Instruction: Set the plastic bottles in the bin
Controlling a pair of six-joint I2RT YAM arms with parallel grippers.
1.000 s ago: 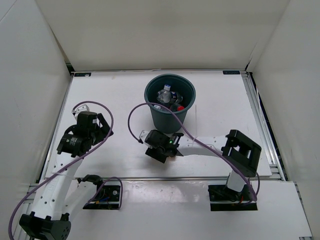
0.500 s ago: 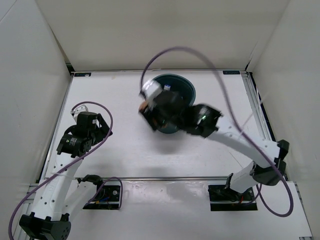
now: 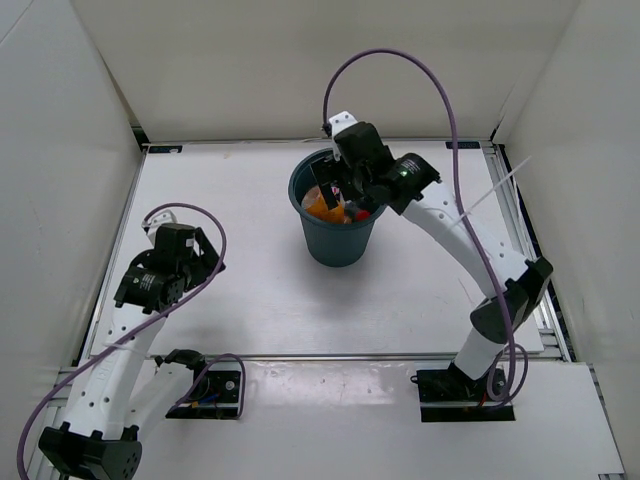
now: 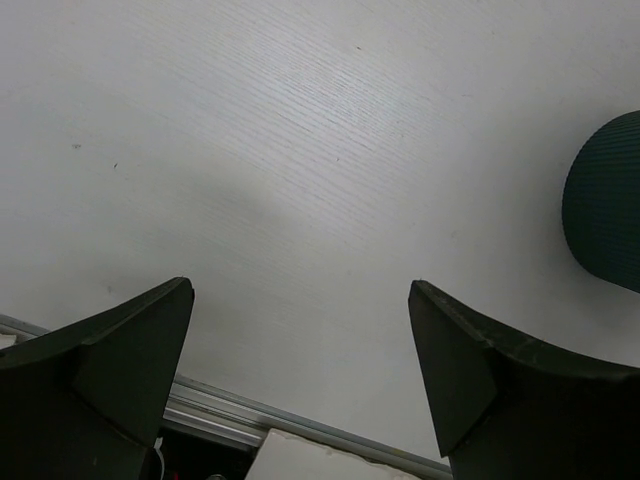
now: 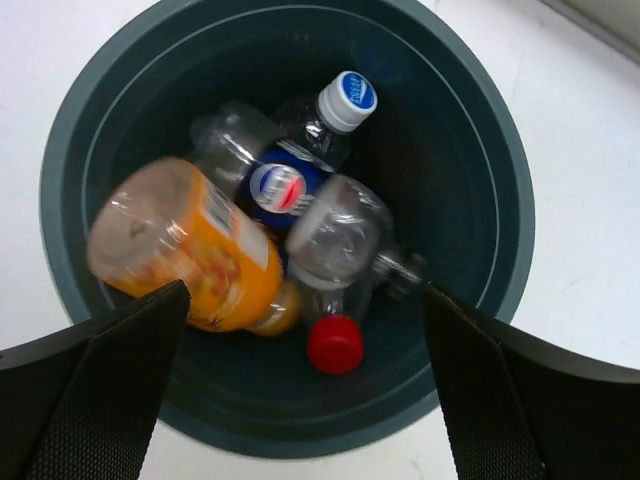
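Swung up from the table, the right gripper (image 5: 305, 292) gapes over the bin (image 5: 505, 200), the orange bottle (image 5: 190, 255) loose inside and probably the last drop, so retreat comes next; the left gripper (image 4: 300, 290) idles, spread wide.

Teal-grey bin (image 5: 62, 190), orange bottle (image 5: 195, 255), red cap (image 5: 335, 344), white table (image 4: 300, 150)

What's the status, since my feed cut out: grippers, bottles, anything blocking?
Left gripper open over the table. Right gripper open above the bin. Orange bottle blurred inside the rim, with other bottles. Nothing blocking seen.
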